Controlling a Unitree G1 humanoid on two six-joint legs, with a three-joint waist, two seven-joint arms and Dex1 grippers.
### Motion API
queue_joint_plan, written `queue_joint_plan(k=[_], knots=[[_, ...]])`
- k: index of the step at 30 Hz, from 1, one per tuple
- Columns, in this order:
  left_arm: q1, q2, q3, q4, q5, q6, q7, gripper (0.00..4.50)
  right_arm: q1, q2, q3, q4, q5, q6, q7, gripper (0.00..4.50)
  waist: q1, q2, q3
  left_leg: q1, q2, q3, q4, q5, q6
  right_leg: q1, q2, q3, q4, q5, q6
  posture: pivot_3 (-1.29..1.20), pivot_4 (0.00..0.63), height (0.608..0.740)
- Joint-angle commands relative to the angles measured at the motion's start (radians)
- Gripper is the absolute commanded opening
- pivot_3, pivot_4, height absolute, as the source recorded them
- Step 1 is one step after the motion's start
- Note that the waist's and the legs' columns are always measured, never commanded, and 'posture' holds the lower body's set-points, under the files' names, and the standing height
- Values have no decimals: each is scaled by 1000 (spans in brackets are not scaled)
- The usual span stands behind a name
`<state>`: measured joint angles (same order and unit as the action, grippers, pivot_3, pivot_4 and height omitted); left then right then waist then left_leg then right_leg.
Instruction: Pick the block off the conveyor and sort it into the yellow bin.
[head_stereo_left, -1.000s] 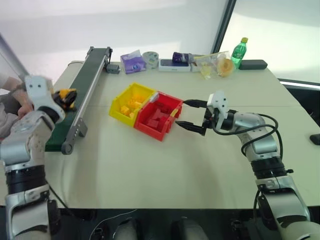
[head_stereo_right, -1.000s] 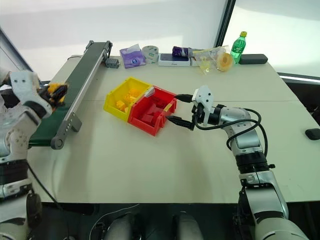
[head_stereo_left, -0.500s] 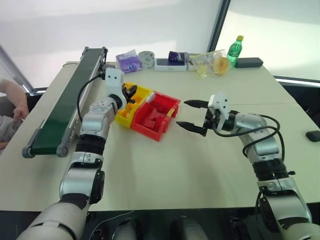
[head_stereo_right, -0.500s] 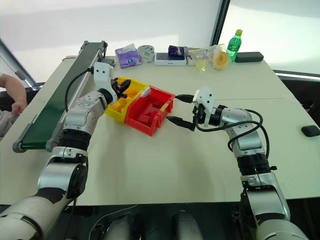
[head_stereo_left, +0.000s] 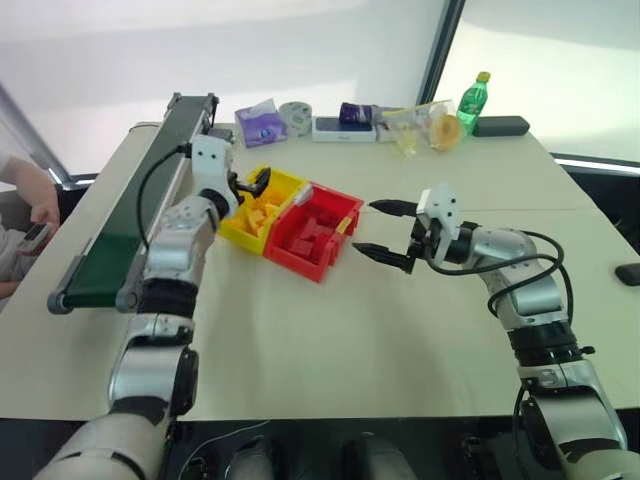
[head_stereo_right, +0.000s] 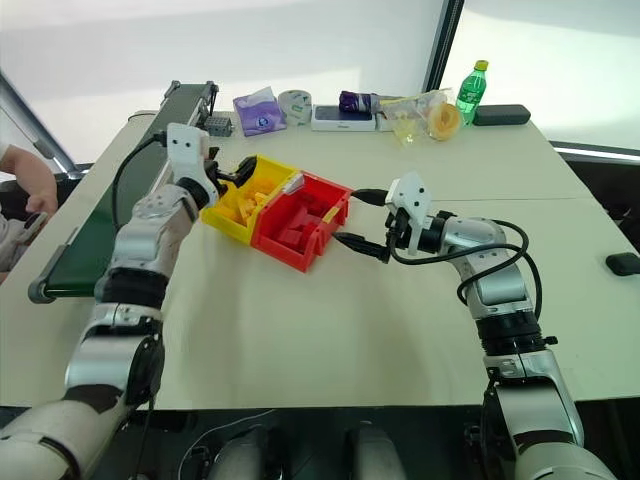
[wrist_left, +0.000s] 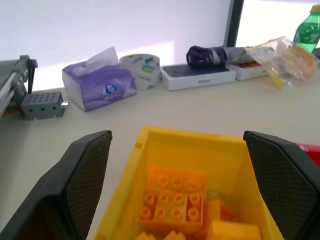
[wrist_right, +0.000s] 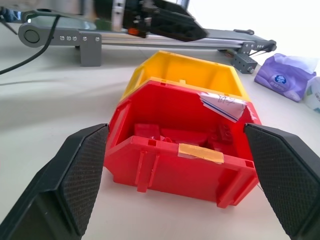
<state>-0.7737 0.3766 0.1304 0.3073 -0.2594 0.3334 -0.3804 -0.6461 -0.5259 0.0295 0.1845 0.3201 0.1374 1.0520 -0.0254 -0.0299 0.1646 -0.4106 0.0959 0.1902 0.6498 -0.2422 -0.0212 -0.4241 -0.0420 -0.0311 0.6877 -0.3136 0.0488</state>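
Dark green belting marks the conveyor (head_stereo_left: 120, 235) running up the frame's left. Right of it, the left tool (head_stereo_left: 247, 186) hangs over the yellow bin (head_stereo_left: 283, 183), fingers spread wide, gripping nothing. Yellow-orange studded bricks (wrist_left: 172, 200) lie in that bin; which is the block, I cannot tell. Right of centre, beside the red bin (head_stereo_left: 345, 212) on the counter (head_stereo_left: 330, 320), the right tool (head_stereo_left: 384, 229) gapes empty.

A yellow-orange studded block (wrist_left: 172, 200) lies in the yellow bin (wrist_left: 190, 145), joined to a red bin (wrist_right: 175, 150). The conveyor (head_stereo_left: 130, 220) belt is dark green, the desk (head_stereo_left: 330, 340) beige, the tissue pack (wrist_left: 99, 82) purple.
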Motion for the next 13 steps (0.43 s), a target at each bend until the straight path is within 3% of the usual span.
queue_joint_plan(k=[1, 7, 13], knots=[[159, 77, 105, -328, -100, 37, -59, 4439, -13, -4, -20, 12, 9, -35, 19, 4500, -6, 0, 0, 0, 2, 0, 0, 0, 0, 0, -1, 0, 1, 0, 0, 0, 150, 740], [527, 190, 278, -669, -235, 159, -117, 4439, -22, -15, -20, 17, 16, -26, 43, 4500, -15, 0, 0, 0, 2, -1, 0, 0, 0, 1, -1, 1, 1, 0, 0, 0, 150, 740], [713, 300, 500, -696, -316, 193, -177, 4439, -43, -17, -20, 31, 14, -16, 58, 4500, -11, 0, 0, 0, 2, -3, 1, 0, 0, 2, -2, 0, 0, 0, 0, 0, 150, 740]])
